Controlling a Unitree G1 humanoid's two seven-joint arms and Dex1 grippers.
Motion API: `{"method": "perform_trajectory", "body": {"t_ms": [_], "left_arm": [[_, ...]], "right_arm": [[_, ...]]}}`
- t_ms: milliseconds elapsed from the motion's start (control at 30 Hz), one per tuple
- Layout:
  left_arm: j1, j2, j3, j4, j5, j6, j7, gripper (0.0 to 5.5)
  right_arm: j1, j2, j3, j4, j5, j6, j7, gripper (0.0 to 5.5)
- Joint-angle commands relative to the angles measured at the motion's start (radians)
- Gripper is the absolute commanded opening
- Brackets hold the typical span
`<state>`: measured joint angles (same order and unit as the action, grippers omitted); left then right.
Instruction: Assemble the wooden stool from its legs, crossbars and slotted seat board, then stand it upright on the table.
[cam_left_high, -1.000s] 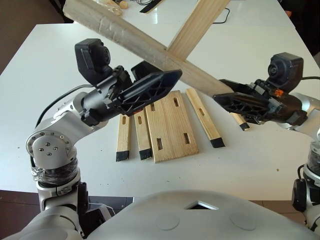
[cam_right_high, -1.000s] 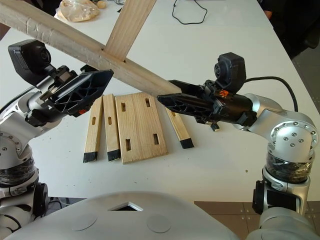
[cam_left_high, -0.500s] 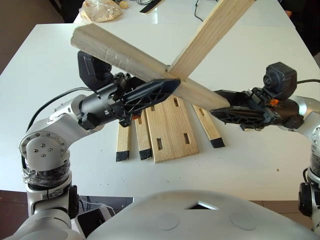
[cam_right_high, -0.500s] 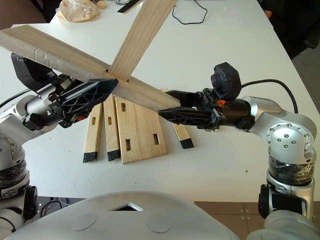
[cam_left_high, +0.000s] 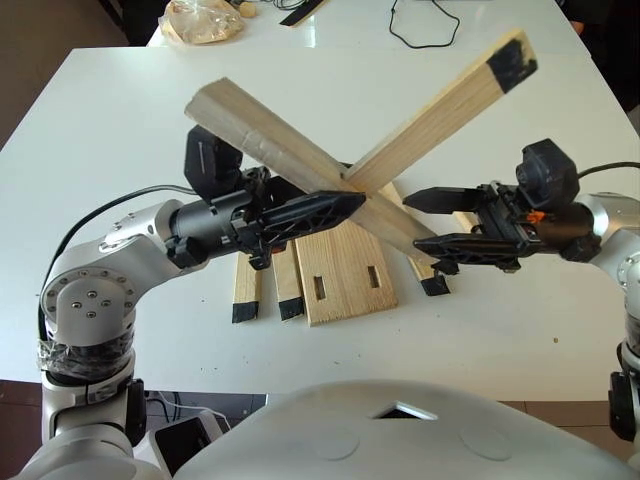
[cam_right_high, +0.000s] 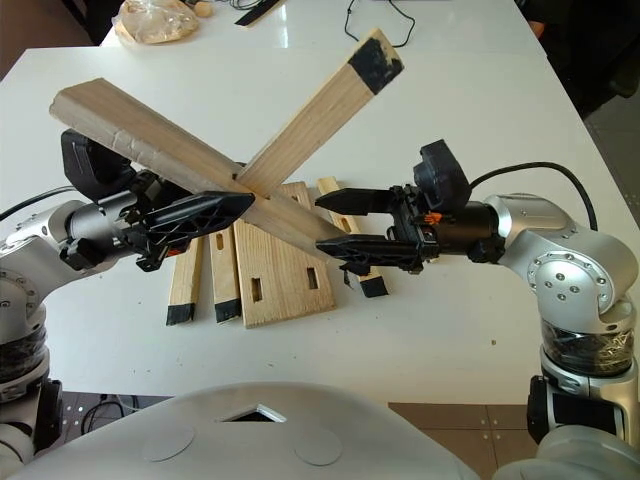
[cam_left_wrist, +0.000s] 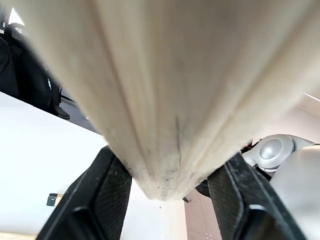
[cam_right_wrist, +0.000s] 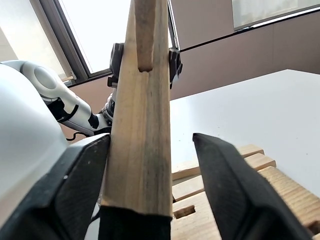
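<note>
Two wooden legs joined in a cross (cam_left_high: 300, 165) hang tilted above the table, one black-tipped end (cam_left_high: 512, 62) pointing up and to the right. My left gripper (cam_left_high: 345, 203) is shut on the cross just below the joint; the left wrist view has the wood (cam_left_wrist: 165, 100) between both fingers (cam_left_wrist: 95, 200). My right gripper (cam_left_high: 432, 220) is open, and the cross's low end (cam_right_wrist: 140, 150) lies between its spread fingers (cam_right_wrist: 225, 195). The slotted seat board (cam_left_high: 340, 260) lies flat on the table under the cross. Loose slotted bars lie on its left (cam_left_high: 248, 280) and right (cam_left_high: 425, 265).
The white table (cam_left_high: 100, 130) has free room on the left, on the right and toward the front edge. A tan bag (cam_left_high: 205, 18) and a black cable (cam_left_high: 425, 30) lie at the far end.
The cross has come down and tilted, so its black tip now shows. My right gripper, earlier shut on the low end, has opened. The left arm came down with the cross.
</note>
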<state>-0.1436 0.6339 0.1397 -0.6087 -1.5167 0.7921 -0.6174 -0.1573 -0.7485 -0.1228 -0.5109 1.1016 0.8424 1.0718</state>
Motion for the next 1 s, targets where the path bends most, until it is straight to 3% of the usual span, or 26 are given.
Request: {"method": "perform_trajectory", "body": {"t_ms": [33, 300, 533, 1000], "left_arm": [[-0.007, 0.02, 0.012, 0.04, 0.101, -0.021, -0.039, 2.07], [0.122, 0.191, 0.141, -0.016, 0.177, 0.019, -0.19, 2.06], [0.303, 0.303, 0.27, -0.087, 0.275, 0.016, -0.326, 2.06], [0.313, 0.312, 0.123, -0.031, 0.627, -0.139, -0.446, 2.06]], "right_arm": [[0.046, -0.059, -0.007, 0.015, -0.046, -0.015, 0.056, 3.0], [0.129, -0.087, -0.077, 0.135, -0.168, -0.114, 0.082, 3.0], [0.216, -0.055, -0.1, 0.067, -0.183, -0.143, 0.022, 3.0], [0.242, -0.017, -0.047, 0.035, -0.251, -0.199, -0.037, 3.0]]}}
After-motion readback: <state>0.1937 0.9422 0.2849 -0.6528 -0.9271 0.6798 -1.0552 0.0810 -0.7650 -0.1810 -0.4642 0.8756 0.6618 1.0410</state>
